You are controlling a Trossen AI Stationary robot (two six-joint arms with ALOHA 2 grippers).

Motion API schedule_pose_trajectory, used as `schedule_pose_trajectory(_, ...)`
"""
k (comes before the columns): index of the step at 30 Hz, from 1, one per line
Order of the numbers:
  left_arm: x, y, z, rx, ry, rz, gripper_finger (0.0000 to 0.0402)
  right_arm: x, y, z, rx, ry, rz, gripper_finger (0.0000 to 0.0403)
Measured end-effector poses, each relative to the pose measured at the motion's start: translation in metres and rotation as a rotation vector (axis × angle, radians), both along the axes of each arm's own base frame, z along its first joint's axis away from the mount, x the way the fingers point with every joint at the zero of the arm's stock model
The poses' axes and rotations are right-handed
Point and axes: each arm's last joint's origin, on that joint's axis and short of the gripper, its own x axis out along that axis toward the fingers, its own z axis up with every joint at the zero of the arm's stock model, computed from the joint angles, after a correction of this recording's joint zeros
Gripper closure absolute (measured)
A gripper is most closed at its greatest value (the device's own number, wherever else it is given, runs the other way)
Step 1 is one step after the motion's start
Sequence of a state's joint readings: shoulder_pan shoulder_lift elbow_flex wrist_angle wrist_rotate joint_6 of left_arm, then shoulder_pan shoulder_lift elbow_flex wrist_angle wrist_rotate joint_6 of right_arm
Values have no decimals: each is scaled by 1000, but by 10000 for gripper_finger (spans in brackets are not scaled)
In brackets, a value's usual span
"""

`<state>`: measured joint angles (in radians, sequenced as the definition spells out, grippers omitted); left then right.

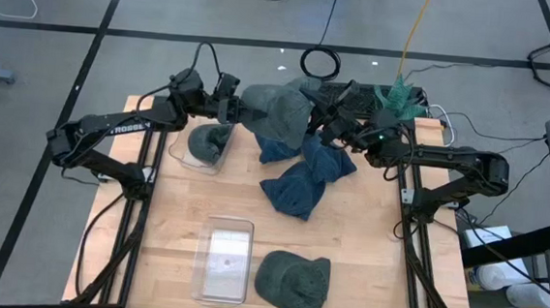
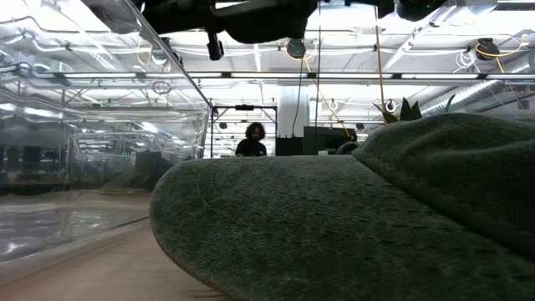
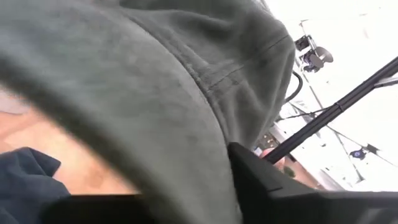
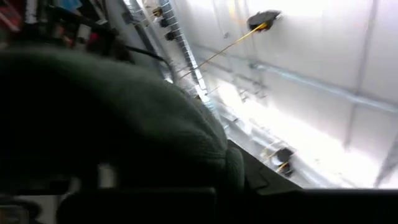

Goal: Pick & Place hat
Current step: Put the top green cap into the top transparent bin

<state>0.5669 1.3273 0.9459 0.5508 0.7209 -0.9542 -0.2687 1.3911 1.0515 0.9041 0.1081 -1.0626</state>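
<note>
A grey-green hat (image 1: pixel 278 113) hangs between both grippers over the table's far middle. My left gripper (image 1: pixel 231 109) is shut on its left side and my right gripper (image 1: pixel 322 120) on its right side. The hat fills the left wrist view (image 3: pixel 143 93) and shows as a dark mass in the right wrist view (image 4: pixel 124 137). Blue hats (image 1: pixel 302 180) lie heaped under it on the table. Another green hat (image 1: pixel 206 141) sits in a clear box. A third green hat (image 1: pixel 293 283) lies flat by the near edge and fills the low view (image 2: pixel 334 226). My left gripper holds the hat by its left edge (image 3: pixel 205 155), coming level from the table's left. The cloth runs down between the fingers (image 3: pixel 258 180) and hides the pinch itself. The hat is held above the table. My right gripper holds the hat's right side (image 1: pixel 309 118), coming level from the table's right. The cloth (image 4: pixel 205 155) covers the fingers, so the kind of hold does not show.
An empty clear box (image 1: pixel 224 257) stands near the near edge, left of the third hat, and rises at the left of the low view (image 2: pixel 84 167). Cables and a green bundle (image 1: pixel 395 96) lie at the far right. A person (image 2: pixel 253 138) stands far behind the table.
</note>
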Motion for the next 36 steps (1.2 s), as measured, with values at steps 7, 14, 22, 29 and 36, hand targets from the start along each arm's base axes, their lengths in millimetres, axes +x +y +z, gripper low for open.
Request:
schedule_pose_trajectory(7, -8, 12, 0, 41, -1, 18, 381, 5, -2, -14, 287, 45, 87, 381)
schedule_pose_trajectory(14, -17, 24, 0, 65, -5, 41, 385, 8, -6, -30, 513, 112, 20, 339)
schedule_pose_trajectory(22, -21, 30, 0, 81, -5, 38, 389, 9, -6, -45, 680, 192, 21, 244)
schedule_pose_trajectory(29, -27, 36, 1, 94, -4, 32, 392, 6, -5, -61, 861, 293, -8, 173)
schedule_pose_trajectory(36, -41, 27, 13, 150, -15, 2, 392, 2, -1, -78, 1052, 379, -28, 146)
